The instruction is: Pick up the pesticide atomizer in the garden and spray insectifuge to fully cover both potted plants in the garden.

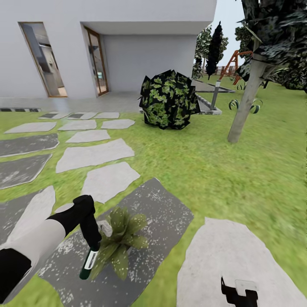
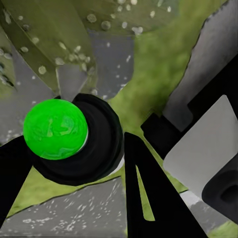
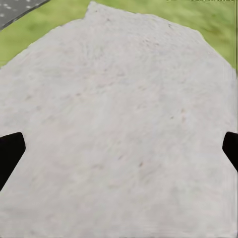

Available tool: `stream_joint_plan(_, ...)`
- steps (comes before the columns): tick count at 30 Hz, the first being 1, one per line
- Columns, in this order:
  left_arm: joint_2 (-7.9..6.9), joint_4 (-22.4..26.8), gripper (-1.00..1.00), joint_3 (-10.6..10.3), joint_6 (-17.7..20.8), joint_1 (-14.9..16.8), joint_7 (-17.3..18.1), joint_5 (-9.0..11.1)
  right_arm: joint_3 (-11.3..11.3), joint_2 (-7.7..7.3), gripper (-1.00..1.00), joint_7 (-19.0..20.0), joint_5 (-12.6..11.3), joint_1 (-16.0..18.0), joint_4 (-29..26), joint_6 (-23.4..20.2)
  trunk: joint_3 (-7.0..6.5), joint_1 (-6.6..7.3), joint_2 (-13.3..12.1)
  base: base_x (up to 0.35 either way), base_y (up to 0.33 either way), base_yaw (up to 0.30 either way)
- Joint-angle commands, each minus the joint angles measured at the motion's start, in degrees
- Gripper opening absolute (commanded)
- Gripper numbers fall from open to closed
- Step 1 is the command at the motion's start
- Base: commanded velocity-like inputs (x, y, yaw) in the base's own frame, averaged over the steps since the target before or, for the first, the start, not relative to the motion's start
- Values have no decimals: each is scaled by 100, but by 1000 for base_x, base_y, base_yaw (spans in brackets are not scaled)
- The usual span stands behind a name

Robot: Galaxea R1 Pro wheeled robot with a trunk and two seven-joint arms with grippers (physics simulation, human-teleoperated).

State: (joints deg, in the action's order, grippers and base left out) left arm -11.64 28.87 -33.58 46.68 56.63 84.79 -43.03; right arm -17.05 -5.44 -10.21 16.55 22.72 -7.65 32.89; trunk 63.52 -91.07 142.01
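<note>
Spraying the near potted plant with the left arm.

The left pincer [image 1: 90, 243] is closed around the pesticide atomizer [image 1: 89, 262], pointed downward just beside the potted plant [image 1: 120, 238] on the dark speckled stepping stone [image 1: 162, 213]; sweeping slowly across every leaf should cover it. The right pincer [image 1: 238, 294], seemingly spread wide and empty, hangs over a pale stone [image 1: 238, 251]. Beyond, lawn [image 1: 204, 170], leafy bush [image 1: 169, 99].

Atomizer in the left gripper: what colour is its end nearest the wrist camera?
Bright green, a glossy ball on the atomizer, clearest in the left wrist view; the left gripper holds it beside the plant.
</note>
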Motion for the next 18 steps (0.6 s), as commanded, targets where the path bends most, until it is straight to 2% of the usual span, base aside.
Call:
stream_joint_plan(1,15,14,-100,-16,61,-2,45,-30,-27,-1,100,-34,61,5,9,16,5,5,3,-308,144,0)
stream_joint_plan(5,30,14,-100,-9,61,-14,20,-30,-27,1,100,-34,64,5,9,16,5,5,3,-294,188,0)
stream_joint_plan(10,38,14,-100,-13,61,-30,12,-28,-27,-1,100,-34,62,5,9,16,5,5,3,-9,254,-26)
stream_joint_plan(18,24,5,-100,-12,68,-98,-84,-29,-27,0,100,-34,64,4,9,16,5,5,3,20,32,-243)
